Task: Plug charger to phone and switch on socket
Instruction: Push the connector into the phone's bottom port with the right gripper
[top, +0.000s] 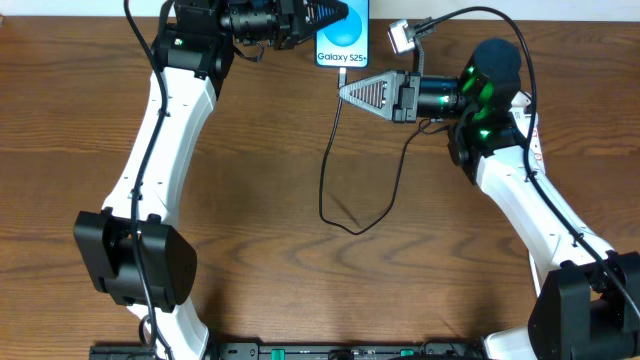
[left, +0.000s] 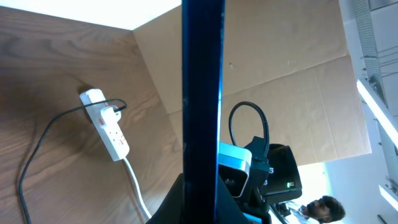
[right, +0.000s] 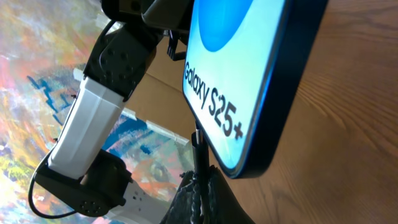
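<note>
My left gripper (top: 335, 20) is shut on the phone (top: 343, 40) and holds it at the table's far edge, screen up, reading "Galaxy S25+". In the left wrist view the phone (left: 202, 93) shows edge-on between my fingers (left: 199, 208). My right gripper (top: 348, 92) is shut on the charger (top: 326, 170) just behind its connector, right below the phone's bottom edge. In the right wrist view the charger (right: 200, 158) rises from my fingers (right: 200, 190) to the phone's (right: 249, 68) lower edge. I cannot tell if the tip is seated. The socket (left: 107, 129) lies on the table with a white plug in it.
The charger's slack loops toward the table's middle (top: 345, 225) and back up to the right arm. The socket (top: 522, 125) shows partly at the far right, behind the right arm. Its white cord (left: 135, 183) runs toward the table's near edge. A cardboard wall (left: 280, 62) stands at the table's right side.
</note>
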